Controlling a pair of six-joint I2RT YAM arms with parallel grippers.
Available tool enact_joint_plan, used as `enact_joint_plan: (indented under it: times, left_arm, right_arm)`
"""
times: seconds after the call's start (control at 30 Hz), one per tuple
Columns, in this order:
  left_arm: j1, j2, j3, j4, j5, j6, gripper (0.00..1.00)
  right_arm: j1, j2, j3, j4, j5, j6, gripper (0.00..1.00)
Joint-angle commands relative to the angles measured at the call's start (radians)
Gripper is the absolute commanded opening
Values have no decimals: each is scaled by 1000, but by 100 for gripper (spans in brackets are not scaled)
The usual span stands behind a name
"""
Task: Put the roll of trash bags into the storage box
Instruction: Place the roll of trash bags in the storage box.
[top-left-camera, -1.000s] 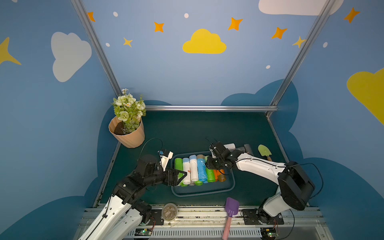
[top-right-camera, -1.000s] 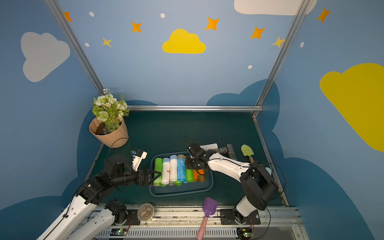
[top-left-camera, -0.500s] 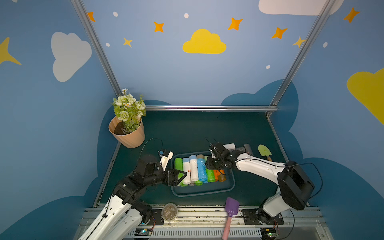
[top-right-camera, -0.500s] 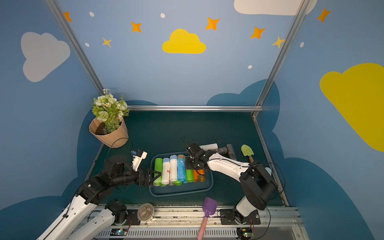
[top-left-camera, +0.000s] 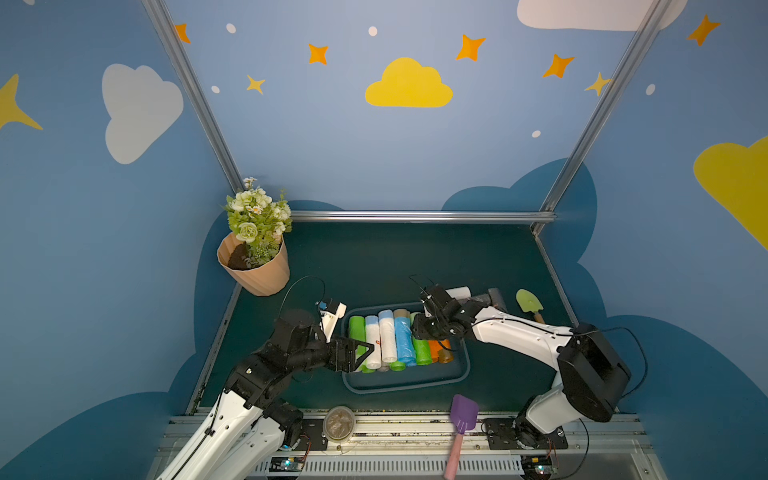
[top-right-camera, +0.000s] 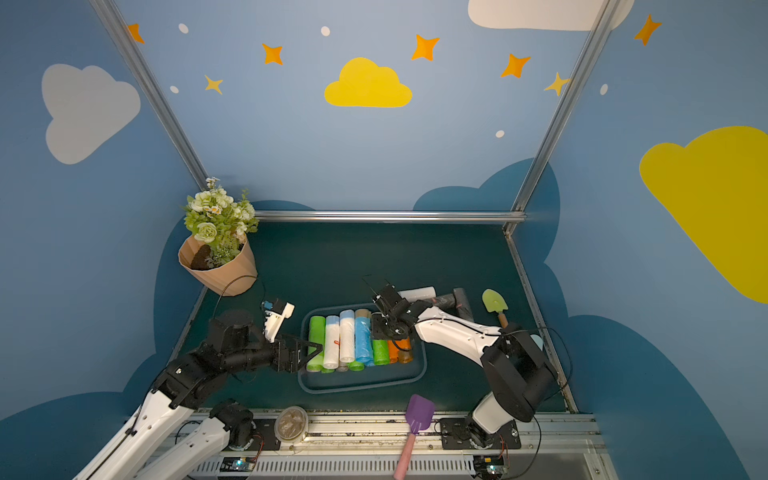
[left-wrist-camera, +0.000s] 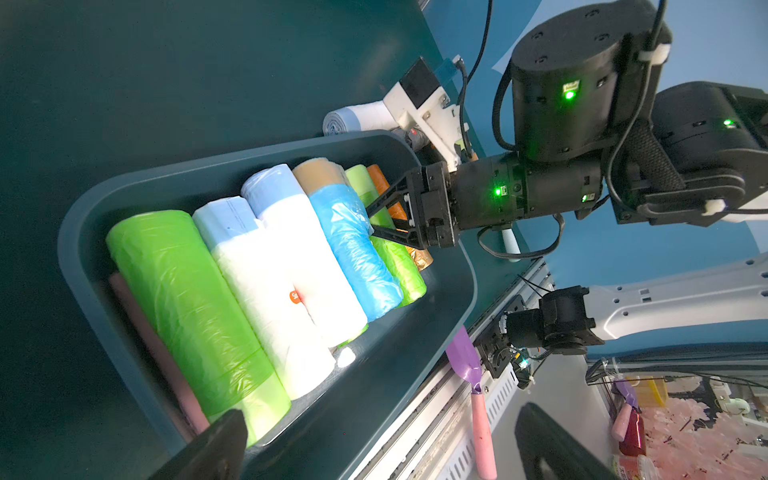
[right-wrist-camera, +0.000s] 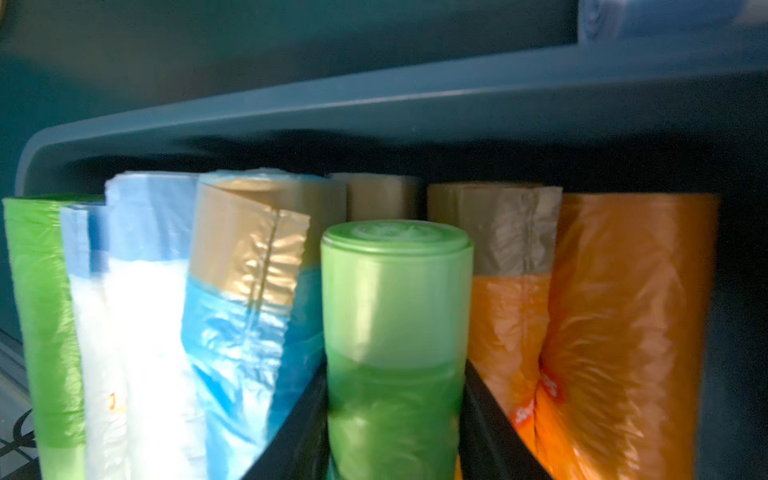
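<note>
A: Well, where's the roll (right-wrist-camera: 395, 311)?
B: Lying in the box (right-wrist-camera: 374, 112). The right gripper (left-wrist-camera: 370, 222) straddles it; pinched or loose, I can't tell. The left gripper (top-left-camera: 365, 354) gapes, empty.
A: Handling?
B: Likely light, squashy, slick film; grip mid-length.

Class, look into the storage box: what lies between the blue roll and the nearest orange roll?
A green roll lies between the blue roll and that orange roll; the right wrist view shows it best.
</note>
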Motion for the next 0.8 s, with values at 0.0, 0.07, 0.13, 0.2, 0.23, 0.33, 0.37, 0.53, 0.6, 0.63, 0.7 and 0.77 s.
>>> enact_joint_plan:
  times: [0.0, 0.07, 0.13, 0.2, 0.23, 0.33, 0.37, 0.53, 0.6, 0.63, 0.7, 0.77]
  left_arm:
    - [1, 0, 4, 14, 6, 2, 100]
    - [1, 1, 4, 15, 7, 2, 100]
    - [1, 1, 4, 15, 8, 2, 100]
    - [1, 1, 3, 15, 8, 3, 100]
    - [1, 2, 3, 15, 8, 2, 100]
    - [1, 0, 3, 15, 9, 2, 100]
    - [1, 0, 4, 15, 10, 2, 100]
    - [0, 0, 3, 15, 11, 1, 100]
    - [0, 0, 4, 16, 12, 2, 100]
    - [1, 1, 3, 16, 12, 2, 100]
    - [0, 1, 4, 16, 12, 3, 100]
    - [1, 1, 3, 16, 12, 2, 100]
  right_arm:
    - [5, -29, 13, -45, 23, -9, 46]
    - [4, -32, 14, -50, 27, -10, 47]
    - [3, -37, 14, -57, 31, -10, 47]
    - [3, -45, 14, -62, 35, -12, 48]
    - [3, -49, 15, -65, 38, -13, 48]
    - [3, -64, 17, -76, 44, -14, 49]
    - [2, -67, 18, -79, 45, -14, 49]
    - [3, -80, 19, -90, 49, -18, 49]
    - [1, -90, 20, -98, 55, -21, 49]
    - [1, -95, 21, -102, 59, -21, 50]
    - [0, -107, 19, -108, 65, -22, 50]
    - [-1, -117, 17, -114, 69, -22, 50]
